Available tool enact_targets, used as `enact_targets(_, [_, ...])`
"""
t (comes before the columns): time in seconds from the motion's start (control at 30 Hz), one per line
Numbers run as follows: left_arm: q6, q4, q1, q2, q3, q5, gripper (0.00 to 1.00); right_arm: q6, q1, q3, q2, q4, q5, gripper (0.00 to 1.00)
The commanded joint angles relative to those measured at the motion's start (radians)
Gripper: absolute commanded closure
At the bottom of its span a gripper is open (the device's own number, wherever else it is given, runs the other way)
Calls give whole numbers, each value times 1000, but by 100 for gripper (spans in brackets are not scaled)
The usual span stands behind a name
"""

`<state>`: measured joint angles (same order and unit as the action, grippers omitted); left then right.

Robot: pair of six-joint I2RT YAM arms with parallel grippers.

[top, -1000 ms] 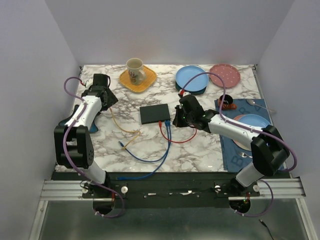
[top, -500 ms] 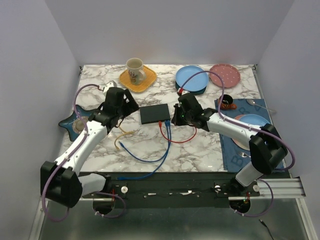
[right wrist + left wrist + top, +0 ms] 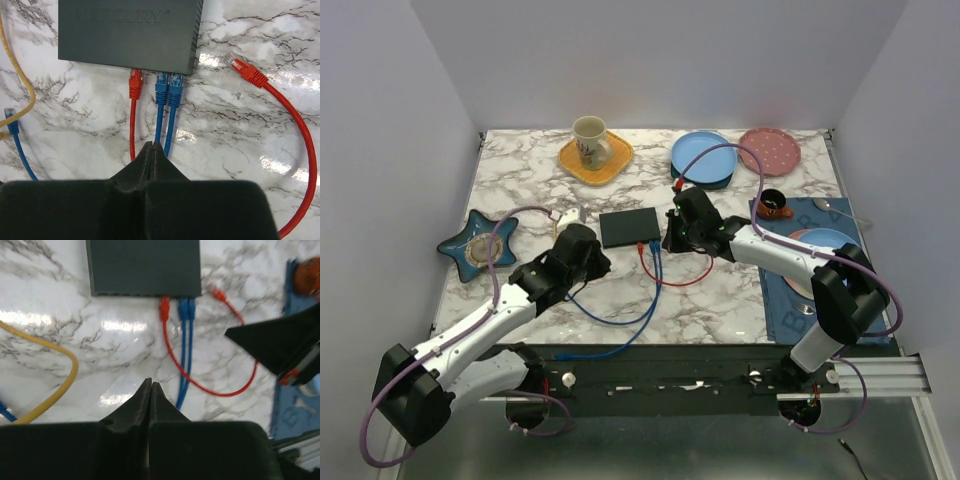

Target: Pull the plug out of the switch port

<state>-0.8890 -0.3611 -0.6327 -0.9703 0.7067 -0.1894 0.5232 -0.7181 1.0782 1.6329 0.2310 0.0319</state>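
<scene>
Swinging from far-left table corner toward near centre: left arm point(image 3: 470, 335). Its left gripper point(image 3: 597, 258) now sitting just near-left of black switch box point(image 3: 630, 227), fingers closing together on nothing. Emerging from under that arm, showing whole: star-shaped blue dish point(image 3: 448, 246). Shifting nearer: yellow cable point(image 3: 60, 385), mostly hiding under arm in top view. Holding still near box's right end: right gripper point(image 3: 670, 238).

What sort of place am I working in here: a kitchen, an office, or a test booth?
Most likely a staged test booth: plain pale walls box in a marble-pattern table, and a network switch with patch cables lies among a mug and a blue plate.
</scene>
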Motion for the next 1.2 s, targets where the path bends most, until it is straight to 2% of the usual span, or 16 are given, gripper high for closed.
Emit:
enact_targets(0.0, [-21,-59,-61,-14,-32,-62,100,4,0,19,15,2,0,99])
enact_targets(0.2, [-41,-79,-53,-125,-12,-48,100,8,0,14,19,4,-3,99])
enact_targets(0.3, [-25,-93,33,-229,2,8,100,0,0,15,19,4,5,99])
enact_targets(0.33, [-18,-82,119,-269,-6,27,100,-2,0,20,19,5,8,99])
enact_targets(0.43, [-8,-49,269,-326,-18,134,100,-12,2,40,28,13,10,99])
enact_targets(0.47, [-5,-45,337,-337,-9,137,100,-14,0,46,33,13,14,99])
enact_targets(0.63, [51,-113,464,-375,151,35,100,-26,0,95,59,22,26,99])
enact_targets(0.7, [64,-119,516,-378,212,42,100,-34,0,115,68,30,34,99])
enact_targets(0.8, [78,-116,521,-380,270,79,100,-43,0,156,90,37,55,99])
enact_targets(1.0, [33,83,452,-334,160,228,84,-55,19,354,226,89,65,99])
enact_targets(1.17, [-1,123,357,-415,131,206,82,-52,60,560,375,168,54,99])
